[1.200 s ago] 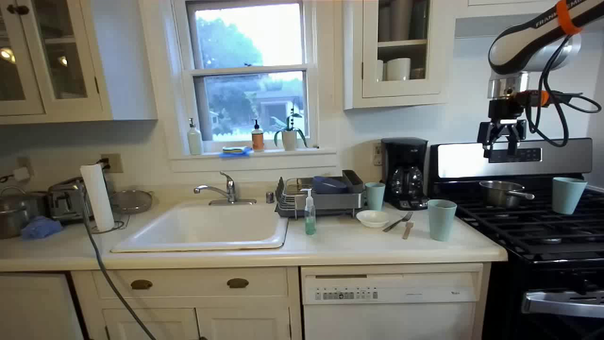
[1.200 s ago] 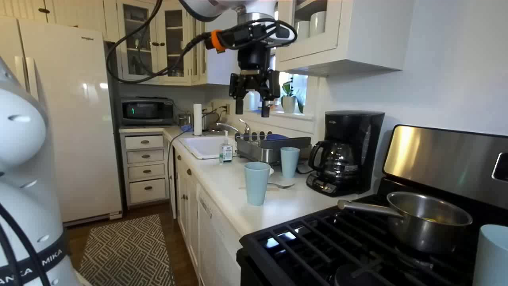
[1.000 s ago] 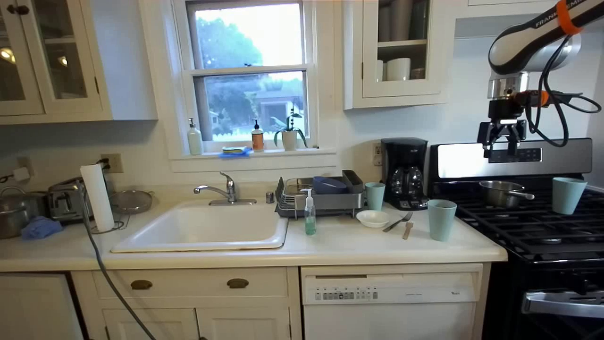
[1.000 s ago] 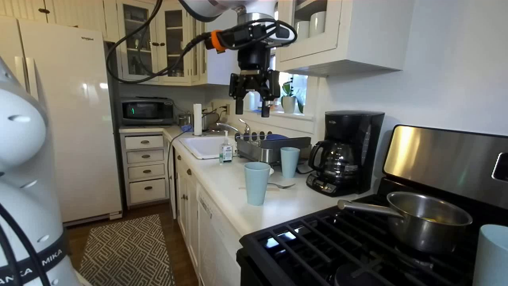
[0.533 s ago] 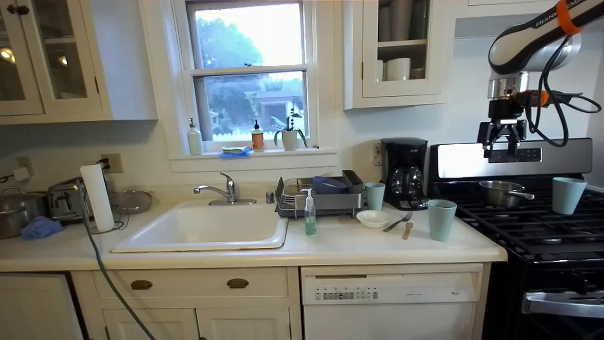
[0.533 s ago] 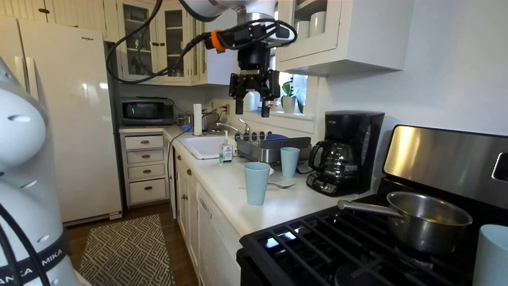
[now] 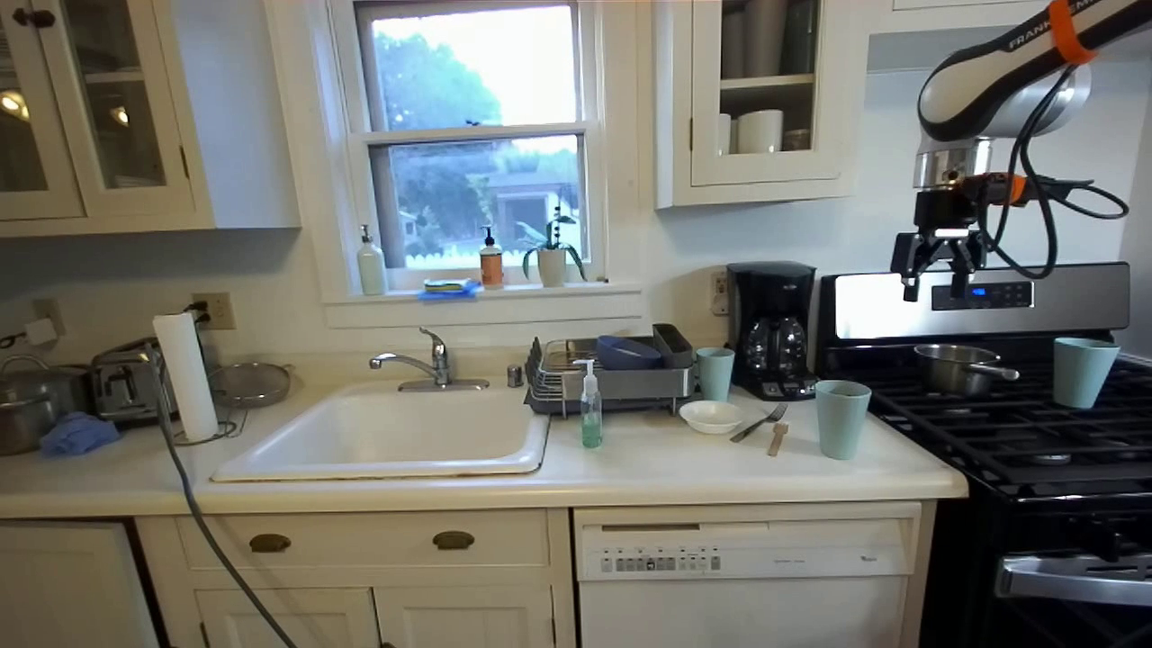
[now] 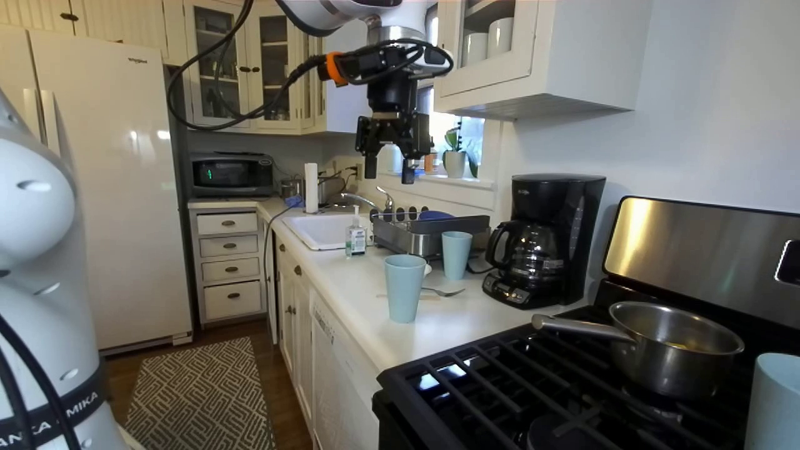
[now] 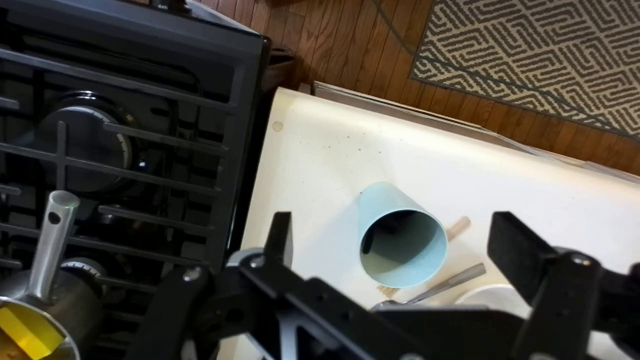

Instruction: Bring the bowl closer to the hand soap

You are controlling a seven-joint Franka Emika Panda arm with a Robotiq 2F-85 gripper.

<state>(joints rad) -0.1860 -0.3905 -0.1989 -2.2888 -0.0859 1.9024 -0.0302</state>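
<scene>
Stove cup [image 8: 775, 400]: pale teal, standing on the stove [image 7: 886, 310]; cropped at the edge of an exterior view.
Saucepan [image 8: 675, 356]: metal, on the stove grate, handle turned toward the front of the stove; the wrist view shows a yellow piece [image 9: 37, 332] inside.
Gripper [image 8: 389, 173]: above the counter end beside the stove, directed downward, fingers [image 9: 517, 250] spread well apart.
Near cup [image 8: 404, 290]: pale teal, upright on the counter, well below the fingers and framed between them in the wrist view.
Fork [image 7: 760, 424]: lying just beyond the near cup, beside a shorter tan utensil [image 7: 778, 439].
Bowl [image 7: 711, 417]: small, white, shallow, resting on the counter just beside the fork; in the wrist view partly covered by the gripper.
Rear cup [image 8: 457, 256]: pale teal, between the coffee maker [image 7: 771, 306] and the dish rack [image 7: 630, 387].
Hand soap [image 7: 590, 425]: clear pump bottle with green liquid, upright before the dish rack, near the sink [image 7: 360, 468]; apart from the bowl, with countertop between.
Microwave [image 8: 231, 175]: on the far counter, beside the refrigerator [image 8: 106, 187].
</scene>
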